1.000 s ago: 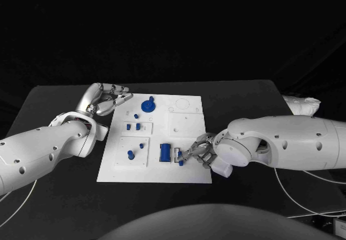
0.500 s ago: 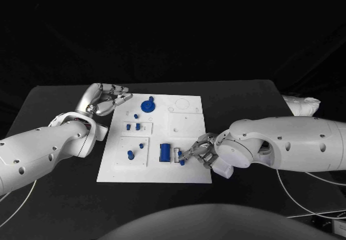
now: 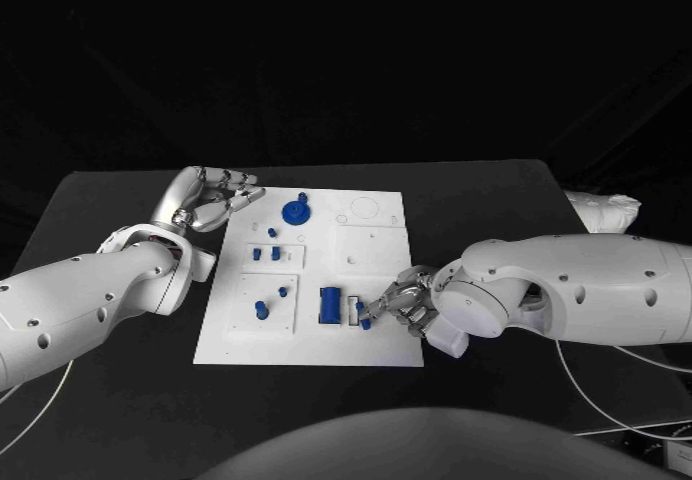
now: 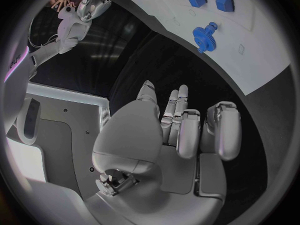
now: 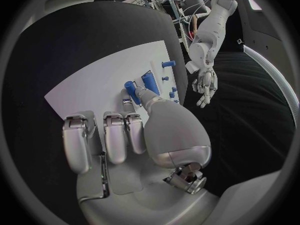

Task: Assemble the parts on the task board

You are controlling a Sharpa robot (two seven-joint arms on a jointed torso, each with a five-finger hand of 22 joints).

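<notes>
The white task board (image 3: 378, 240) lies in the middle of the black table. A blue round geared part (image 3: 296, 211) stands near its far edge, and small blue pegs (image 3: 261, 308) stand in its left plates. A blue block (image 3: 330, 303) sits near the front. Just right of the block, my right hand (image 3: 397, 305) pinches a small blue peg (image 5: 130, 91) between its thumb and a finger, down at the board surface (image 5: 94, 90). My left hand (image 3: 214, 197) hovers off the board's far left corner with its fingers curled in, holding nothing. The geared part (image 4: 203, 35) lies ahead of it.
My bulky right forearm (image 3: 577, 285) lies over the table to the right of the board. Bare black table (image 3: 476, 200) lies along the board's far right side. A white cable (image 3: 606, 395) trails off the right front.
My right arm has drifted very slightly, and its hand stays at the same spot on the board with the peg. The left hand has not moved.
</notes>
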